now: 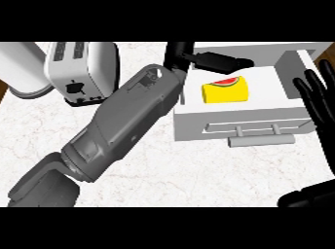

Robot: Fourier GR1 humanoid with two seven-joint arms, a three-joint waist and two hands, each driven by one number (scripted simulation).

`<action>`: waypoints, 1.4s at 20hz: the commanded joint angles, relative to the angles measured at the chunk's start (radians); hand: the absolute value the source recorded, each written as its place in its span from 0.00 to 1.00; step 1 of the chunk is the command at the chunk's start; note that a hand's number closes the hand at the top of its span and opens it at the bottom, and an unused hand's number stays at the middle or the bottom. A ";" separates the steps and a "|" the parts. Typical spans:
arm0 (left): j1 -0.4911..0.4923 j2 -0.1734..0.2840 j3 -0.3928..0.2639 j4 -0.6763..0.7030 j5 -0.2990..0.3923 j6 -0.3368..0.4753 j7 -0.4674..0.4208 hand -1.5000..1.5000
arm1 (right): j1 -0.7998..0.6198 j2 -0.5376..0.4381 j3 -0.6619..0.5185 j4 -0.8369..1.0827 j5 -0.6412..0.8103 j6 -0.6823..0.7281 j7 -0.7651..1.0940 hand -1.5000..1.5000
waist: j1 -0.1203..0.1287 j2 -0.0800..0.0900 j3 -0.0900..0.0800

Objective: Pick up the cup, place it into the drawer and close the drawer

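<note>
A yellow cup (226, 91) with a red patch on top lies inside the open white drawer (192, 104), near its middle. My left forearm crosses the counter from the lower left. My left hand (212, 60) hovers over the drawer's back left corner with its fingers stretched out to the right, just above and behind the cup and apart from it. My right hand (327, 97) stands open at the right edge, fingers up, beside the drawer's right wall. The drawer's grey bar handle (261, 140) sticks out toward me.
A white toaster (81, 70) stands on the marble counter (149, 175) left of the drawer, close to my left forearm. A white cylinder (19, 68) sits at the far left. Brown floor shows past the counter's left edge.
</note>
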 commanded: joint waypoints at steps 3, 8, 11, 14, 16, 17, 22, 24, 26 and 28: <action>0.043 0.023 0.087 -0.042 0.018 -0.049 -0.006 0.00 | 0.040 -0.048 -0.019 0.029 -0.027 0.093 -0.042 1.00 | 0.046 -0.007 0.000; 0.159 0.112 0.096 -0.217 0.027 -0.014 0.027 0.00 | 0.096 -0.180 -0.049 -0.094 0.003 0.176 0.012 1.00 | 0.070 -0.023 -0.001; 0.273 0.143 0.084 -0.359 0.029 0.027 0.072 0.00 | 0.131 -0.160 -0.009 -0.058 0.119 0.185 -0.045 1.00 | 0.093 -0.026 -0.001; 0.356 0.250 0.103 -0.474 0.038 0.012 0.128 0.00 | 0.101 -0.185 0.003 -0.056 0.163 0.187 -0.023 1.00 | 0.094 -0.022 -0.001; 0.440 0.302 0.104 -0.558 0.034 0.005 0.134 0.00 | 0.153 -0.179 0.039 -0.074 0.224 0.201 -0.043 1.00 | 0.091 -0.022 -0.001; 0.487 0.323 0.109 -0.609 0.040 0.001 0.139 0.00 | 0.128 -0.139 0.091 -0.074 0.289 0.158 -0.035 1.00 | 0.097 -0.020 -0.001; 0.688 0.425 0.150 -0.794 0.047 -0.032 0.172 0.00 | 0.131 -0.146 0.098 -0.027 0.343 0.164 -0.043 1.00 | 0.076 -0.014 0.000; 0.779 0.448 0.142 -0.921 0.055 -0.008 0.187 0.00 | 0.105 -0.172 0.074 0.080 0.389 0.175 -0.105 1.00 | 0.092 -0.015 0.000; 0.816 0.517 0.195 -0.933 0.088 -0.098 0.205 0.00 | 0.070 -0.165 0.125 0.115 0.494 0.151 -0.151 1.00 | 0.089 -0.012 0.000; 0.817 0.522 0.221 -0.918 0.098 -0.112 0.203 0.00 | 0.080 -0.229 0.154 0.099 0.579 0.182 -0.194 1.00 | 0.080 -0.011 0.000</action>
